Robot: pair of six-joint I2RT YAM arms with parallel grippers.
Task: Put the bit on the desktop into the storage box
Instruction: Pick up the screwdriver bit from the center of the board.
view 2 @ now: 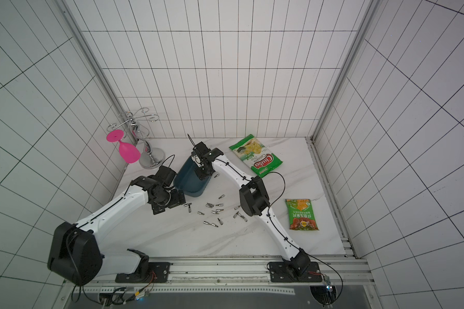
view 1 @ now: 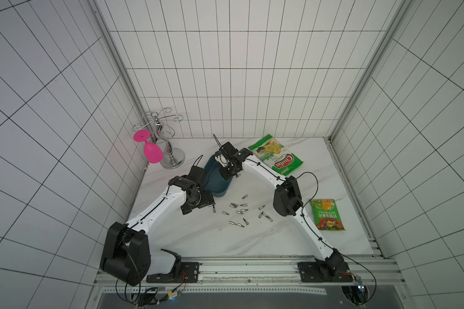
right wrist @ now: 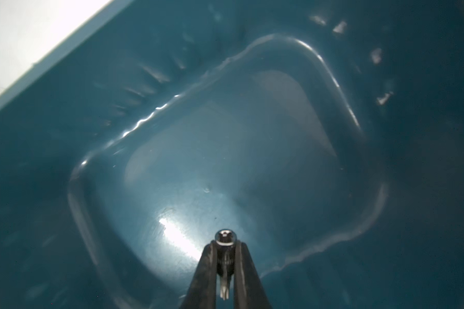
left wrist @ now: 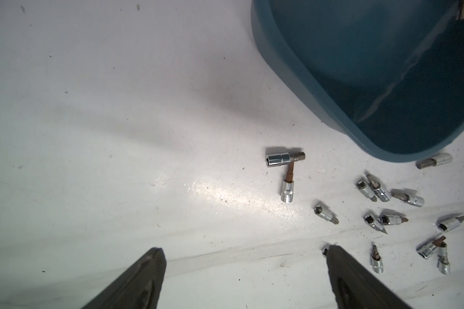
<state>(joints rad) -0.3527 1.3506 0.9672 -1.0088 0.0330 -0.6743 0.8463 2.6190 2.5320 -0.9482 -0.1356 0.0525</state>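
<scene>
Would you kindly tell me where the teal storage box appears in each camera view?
In a top view: storage box near picture centre.
In a top view: slightly left of picture centre.
Left wrist: one rounded end in a frame corner.
Right wrist: its inside fills nearly the frame, behind the gripped bit.
Shared landmark: loose bits beside it, in both top views and left wrist; absent from right wrist.

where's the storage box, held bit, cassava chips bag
storage box (view 1: 222,192), in a top view, near wall
held bit (right wrist: 225,238), right wrist view, socket end
cassava chips bag (view 1: 284,162), in a top view, logo
</scene>
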